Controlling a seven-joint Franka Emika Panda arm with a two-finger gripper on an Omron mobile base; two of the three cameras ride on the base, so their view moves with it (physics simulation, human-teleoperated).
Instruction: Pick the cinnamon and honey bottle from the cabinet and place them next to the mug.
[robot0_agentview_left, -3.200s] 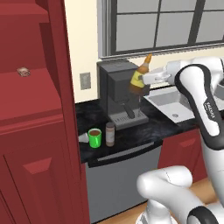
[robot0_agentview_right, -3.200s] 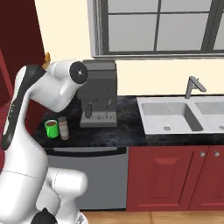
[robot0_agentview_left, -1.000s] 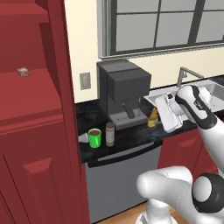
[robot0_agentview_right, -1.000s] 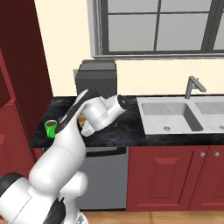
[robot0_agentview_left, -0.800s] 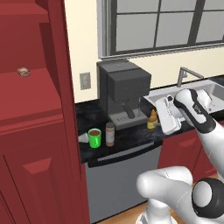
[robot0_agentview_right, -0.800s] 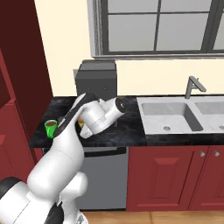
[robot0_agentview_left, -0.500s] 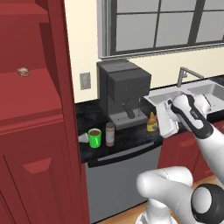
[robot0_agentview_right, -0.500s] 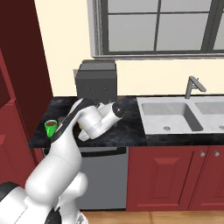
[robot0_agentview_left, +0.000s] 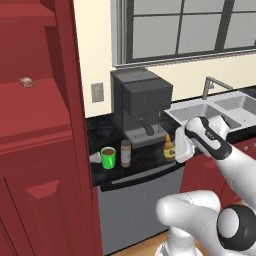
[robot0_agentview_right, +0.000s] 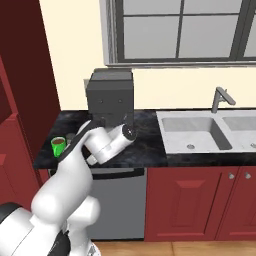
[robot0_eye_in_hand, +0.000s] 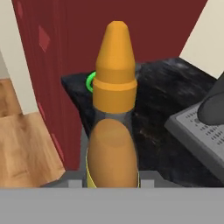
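Honey bottle (robot0_eye_in_hand: 113, 131): amber w/ orange pointy cap, clamped in the gripper (robot0_agentview_left: 176, 150). Left base cam also catches the cinnamon (robot0_agentview_left: 125, 153) right beside the mug (robot0_agentview_left: 108, 158).

Cinnamon (robot0_agentview_left: 125, 153) just right of mug (robot0_agentview_left: 108, 157)

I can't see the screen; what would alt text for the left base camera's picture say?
A white robot arm's gripper holds an amber honey bottle with an orange nozzle cap low over a black kitchen counter, right of a dark coffee machine. Further left stand a brown spice jar and a bright green mug, beside a tall dark red cabinet.
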